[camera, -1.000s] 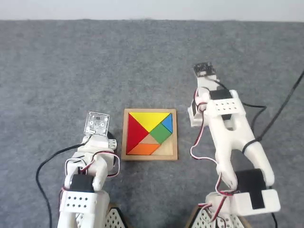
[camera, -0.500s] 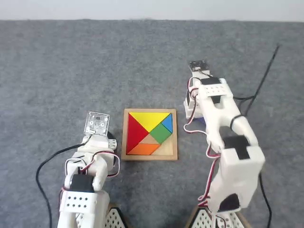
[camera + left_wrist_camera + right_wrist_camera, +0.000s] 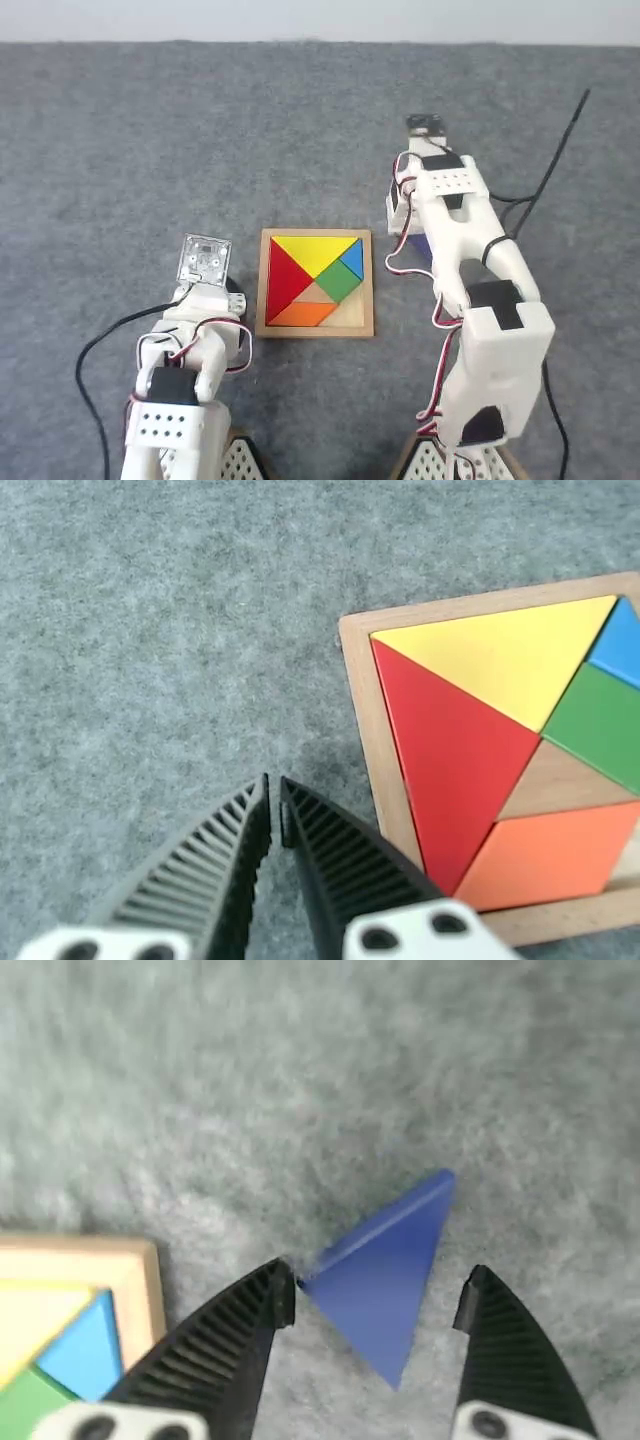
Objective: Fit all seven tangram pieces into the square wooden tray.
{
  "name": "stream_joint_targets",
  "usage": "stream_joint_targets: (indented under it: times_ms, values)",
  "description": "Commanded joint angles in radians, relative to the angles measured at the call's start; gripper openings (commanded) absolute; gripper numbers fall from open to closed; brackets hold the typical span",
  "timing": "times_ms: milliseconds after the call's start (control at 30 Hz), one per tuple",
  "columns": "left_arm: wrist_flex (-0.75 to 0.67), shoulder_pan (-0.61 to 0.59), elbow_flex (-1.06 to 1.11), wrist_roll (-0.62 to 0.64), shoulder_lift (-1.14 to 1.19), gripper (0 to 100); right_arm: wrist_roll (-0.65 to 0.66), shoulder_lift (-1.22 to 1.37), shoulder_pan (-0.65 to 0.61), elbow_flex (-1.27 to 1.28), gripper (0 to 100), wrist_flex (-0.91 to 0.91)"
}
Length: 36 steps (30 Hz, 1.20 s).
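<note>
Right end effector (image 3: 375, 1290): open wide, straddling the blue triangle (image 3: 385, 1270), which lies flat on the grey surface (image 3: 150, 130). One fingertip (image 3: 282, 1285) is right at a corner of the triangle; can't tell if it touches. The other fingertip is clear of it. Nothing is gripped. The triangle sits just outside the tray (image 3: 140, 1260), near one corner. In the high view the right arm's wrist covers both its end effector and most of the triangle.

Left end effector (image 3: 275, 790): fingers nearly together with a thin slit between them, holding nothing, over bare surface just beside the tray rim.

Tray contents: yellow triangle (image 3: 500, 655), red triangle (image 3: 450, 750), green square (image 3: 600, 720), orange piece (image 3: 545, 855), light-blue piece (image 3: 622, 640). The tan patch (image 3: 560, 780) between red, green and orange could be a wooden piece or the tray floor; can't tell. The far side of the tray is cut off in the left wrist view.
</note>
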Motion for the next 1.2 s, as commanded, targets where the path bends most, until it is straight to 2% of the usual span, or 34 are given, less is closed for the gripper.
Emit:
stream_joint_targets:
  times_ms: [0, 100, 400, 667, 867, 1167]
  values:
    - [0.0, -0.003, -0.008, 0.003, -0.014, 1, -0.209, -0.004, -0.01, -0.066, 26.7, -0.031]
    - [0.0, -0.003, -0.008, 0.003, -0.014, 1, -0.252, 0.007, -0.004, -0.066, 26.7, -0.045]
    - [0.0, -0.003, -0.008, 0.003, -0.014, 1, -0.25, 0.099, -0.002, -0.069, 26.3, -0.03]
    - [0.0, -0.003, -0.008, 0.003, -0.014, 1, -0.25, 0.099, -0.002, -0.071, 26.2, 0.062]
    - [0.0, -0.003, -0.008, 0.003, -0.014, 1, -0.213, 0.101, -0.002, -0.071, 17.3, 0.062]
    - [0.0, -0.003, -0.008, 0.003, -0.014, 1, -0.199, 0.101, -0.001, -0.071, 16.8, 0.071]
